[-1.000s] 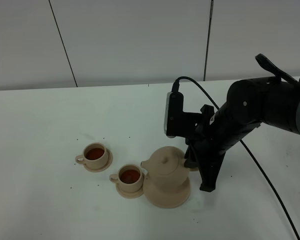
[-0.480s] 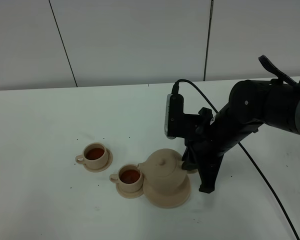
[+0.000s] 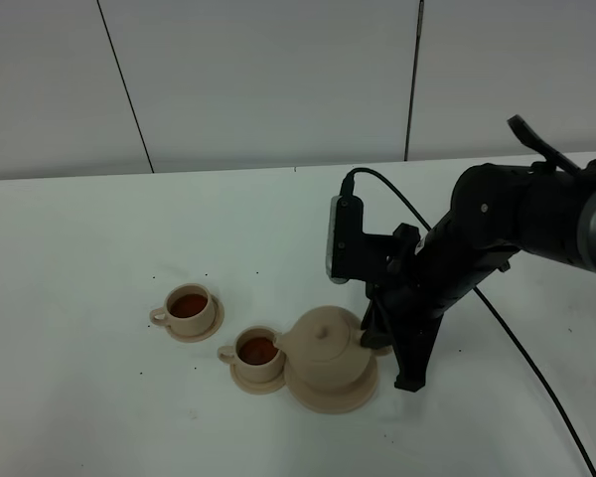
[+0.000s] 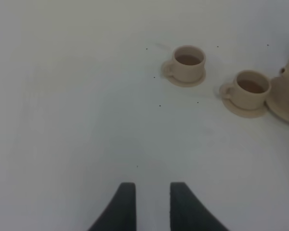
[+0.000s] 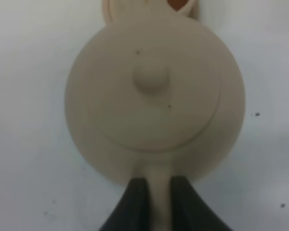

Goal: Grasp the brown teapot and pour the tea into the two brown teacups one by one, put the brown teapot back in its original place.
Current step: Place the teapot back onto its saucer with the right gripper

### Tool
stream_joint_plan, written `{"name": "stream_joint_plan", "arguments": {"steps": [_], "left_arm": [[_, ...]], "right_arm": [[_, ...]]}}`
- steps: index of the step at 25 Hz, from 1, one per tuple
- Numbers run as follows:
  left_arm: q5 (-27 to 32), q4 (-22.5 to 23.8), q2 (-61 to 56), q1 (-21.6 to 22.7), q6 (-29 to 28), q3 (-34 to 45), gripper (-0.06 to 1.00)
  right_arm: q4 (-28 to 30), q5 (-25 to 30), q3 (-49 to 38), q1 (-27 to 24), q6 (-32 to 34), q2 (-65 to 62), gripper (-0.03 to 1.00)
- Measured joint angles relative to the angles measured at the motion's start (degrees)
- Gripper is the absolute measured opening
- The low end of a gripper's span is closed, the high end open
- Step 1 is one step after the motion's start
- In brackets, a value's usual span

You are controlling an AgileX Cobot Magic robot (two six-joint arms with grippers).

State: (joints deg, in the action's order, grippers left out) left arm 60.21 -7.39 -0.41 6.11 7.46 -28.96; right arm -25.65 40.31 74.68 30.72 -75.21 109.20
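Note:
The brown teapot (image 3: 323,346) stands upright on the wide round saucer (image 3: 334,397), its original place, spout toward the nearer teacup. My right gripper (image 3: 377,336) is shut on the pot's loop handle; in the right wrist view the dark fingers (image 5: 135,199) pinch the handle below the lidded teapot (image 5: 151,96). Two brown teacups (image 3: 190,306) (image 3: 258,350) sit on small saucers left of the pot, each holding dark tea. The left wrist view shows both cups (image 4: 188,62) (image 4: 250,89) far from my left gripper (image 4: 151,190), whose fingers stand a little apart around nothing.
The right arm's black cable (image 3: 517,338) trails across the white table behind and right of the pot. A white panelled wall (image 3: 278,79) closes the back. Small dark specks dot the table around the cups.
The teapot has tipped back from a slight tilt and come down onto the wide saucer. The right arm sank a little with it. The cups have not moved.

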Motion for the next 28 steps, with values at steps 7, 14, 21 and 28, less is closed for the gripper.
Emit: {"name": "stream_joint_plan", "arguments": {"steps": [7, 14, 21, 28], "left_arm": [[0.0, 0.0, 0.0, 0.0, 0.0, 0.0, 0.24], [0.0, 0.0, 0.0, 0.0, 0.0, 0.0, 0.24], [0.0, 0.0, 0.0, 0.0, 0.0, 0.0, 0.24], [0.0, 0.0, 0.0, 0.0, 0.0, 0.0, 0.24]], "right_arm": [[-1.5, -0.9, 0.0, 0.0, -1.7, 0.8, 0.10], [-1.4, -2.0, 0.0, 0.0, -1.8, 1.7, 0.10], [-1.5, -2.4, 0.0, 0.0, -2.1, 2.9, 0.10], [-1.5, -2.7, 0.0, 0.0, -2.3, 2.9, 0.10]]}}
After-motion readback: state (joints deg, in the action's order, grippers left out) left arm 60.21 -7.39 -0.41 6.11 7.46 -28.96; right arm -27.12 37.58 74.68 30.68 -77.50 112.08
